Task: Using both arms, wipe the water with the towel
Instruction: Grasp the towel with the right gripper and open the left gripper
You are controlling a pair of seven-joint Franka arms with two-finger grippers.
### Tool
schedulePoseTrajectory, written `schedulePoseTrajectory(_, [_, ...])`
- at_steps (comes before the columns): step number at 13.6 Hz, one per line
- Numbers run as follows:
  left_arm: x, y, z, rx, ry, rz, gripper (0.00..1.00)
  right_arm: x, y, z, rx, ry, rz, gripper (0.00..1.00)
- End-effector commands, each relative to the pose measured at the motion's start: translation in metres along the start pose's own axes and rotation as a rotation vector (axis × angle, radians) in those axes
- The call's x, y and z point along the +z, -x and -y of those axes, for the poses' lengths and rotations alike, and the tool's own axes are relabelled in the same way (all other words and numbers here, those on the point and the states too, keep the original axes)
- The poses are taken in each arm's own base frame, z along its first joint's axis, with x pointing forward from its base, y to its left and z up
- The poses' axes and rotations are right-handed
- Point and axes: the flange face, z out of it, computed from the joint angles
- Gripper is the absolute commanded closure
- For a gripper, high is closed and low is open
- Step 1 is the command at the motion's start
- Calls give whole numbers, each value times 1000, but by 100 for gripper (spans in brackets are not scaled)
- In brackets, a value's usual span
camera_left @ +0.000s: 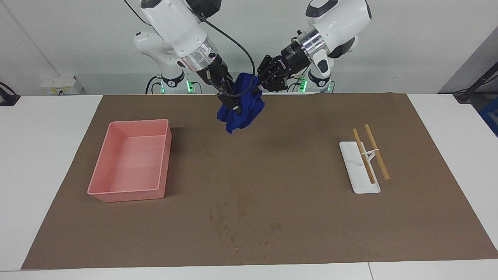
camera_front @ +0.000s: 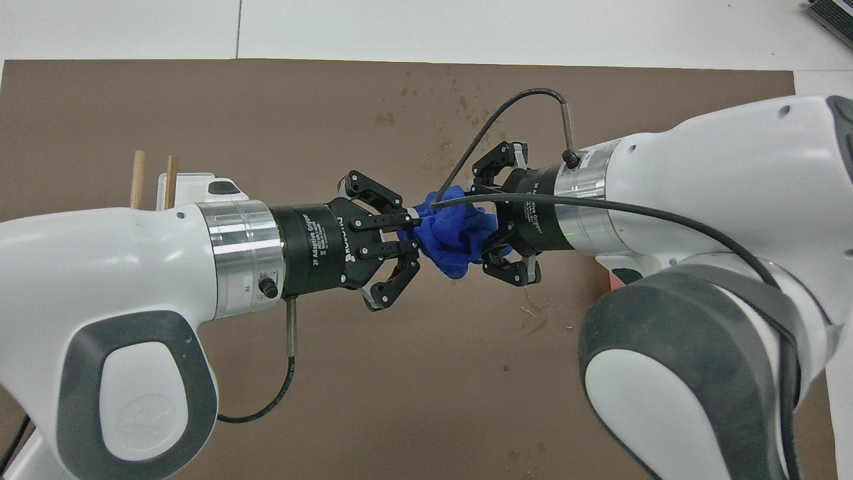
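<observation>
The royal-blue towel [camera_left: 242, 109] hangs bunched in the air between my two grippers, over the middle of the brown mat [camera_left: 272, 175]. It also shows in the overhead view [camera_front: 453, 237]. My left gripper [camera_left: 260, 83] [camera_front: 414, 233] is shut on one end of the towel. My right gripper [camera_left: 232, 104] [camera_front: 490, 230] is pressed into the other end, with cloth around its tip. Water drops [camera_left: 227, 229] [camera_front: 466, 110] lie on the mat, farther from the robots than the towel. More drops [camera_front: 533, 310] lie under the right arm.
A pink tray [camera_left: 128, 190] stands on the mat toward the right arm's end. A white holder [camera_left: 360, 182] with two wooden sticks [camera_left: 375, 151] lies toward the left arm's end. White table [camera_left: 46, 155] surrounds the mat.
</observation>
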Motion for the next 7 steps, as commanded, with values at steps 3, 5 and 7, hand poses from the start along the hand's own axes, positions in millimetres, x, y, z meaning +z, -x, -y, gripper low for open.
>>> schedulePoseTrajectory(3, [0, 5, 18, -3, 6, 18, 100, -3, -1, -4, 25, -14, 11, 100])
schedulePoseTrajectory(5, [2, 8, 21, 2, 20, 24, 100, -3, -2, -4, 12, -16, 4, 100])
schedulePoseTrajectory(7, [3, 7, 21, 0, 21, 22, 100, -4, -4, -2, -31, -29, -40, 100])
